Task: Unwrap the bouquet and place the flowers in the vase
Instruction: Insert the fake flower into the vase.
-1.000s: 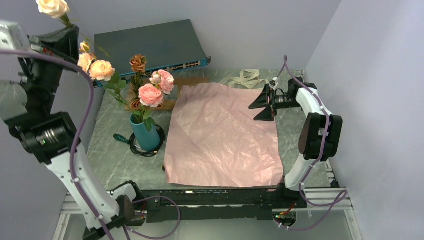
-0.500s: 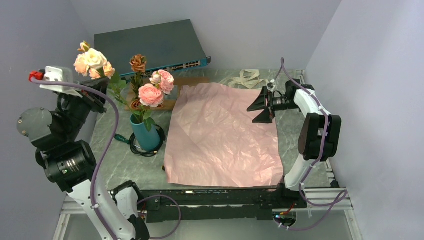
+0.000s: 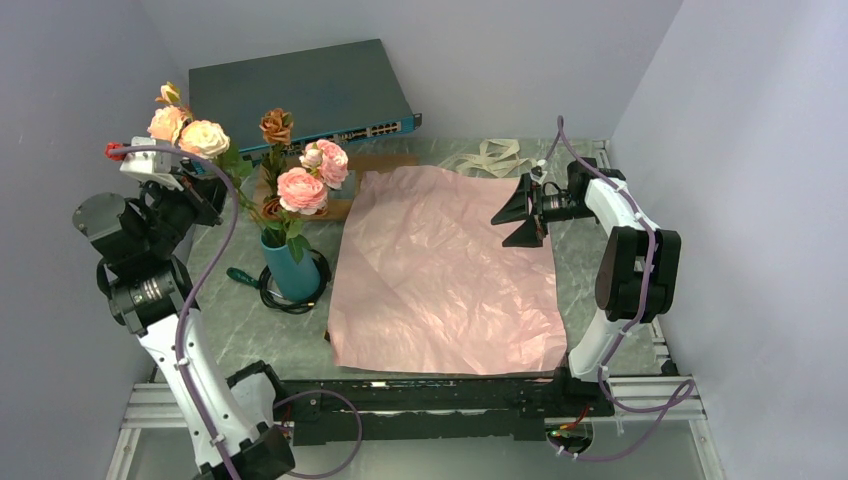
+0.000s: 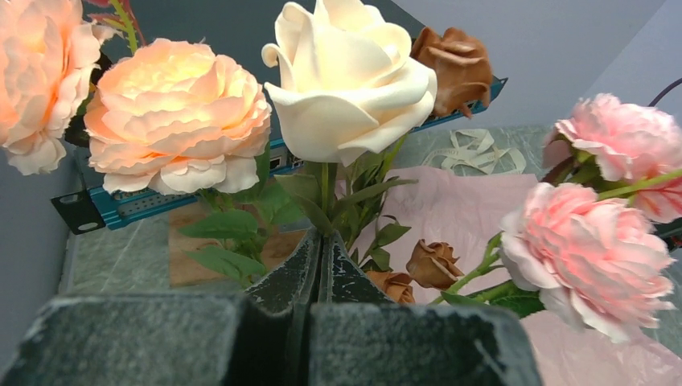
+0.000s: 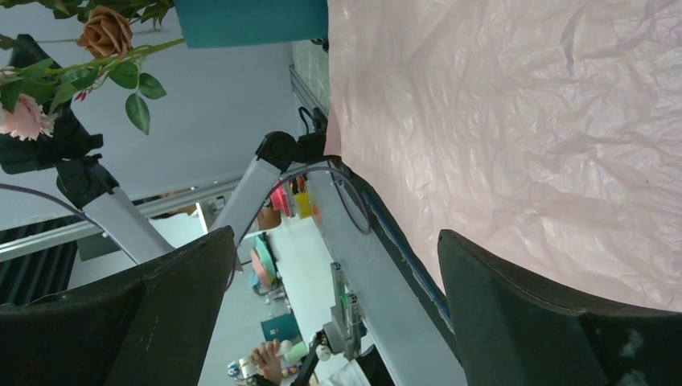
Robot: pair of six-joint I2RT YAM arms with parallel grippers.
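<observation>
The left end effector (image 4: pixel 322 256) is pressed together on the thin green stem of a cream rose (image 4: pixel 350 76), with peach roses (image 4: pixel 177 117) standing just above its tips. A bloom that top-heavy could swivel or slip in so narrow a pinch. The teal vase (image 3: pixel 292 268) sits below it and to its right, already crowded with pink roses (image 3: pixel 302 190). I judge the new stem could snag on those leaves, or tip the small vase, which is ringed by a black cable coil (image 3: pixel 272 296). The right end effector (image 3: pixel 520 212) hangs spread and empty over the pink wrapping paper (image 3: pixel 450 270).

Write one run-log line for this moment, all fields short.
left gripper: shut on cream rose | right gripper: open, empty | vase: holds pink roses | paper: spread flat
</observation>
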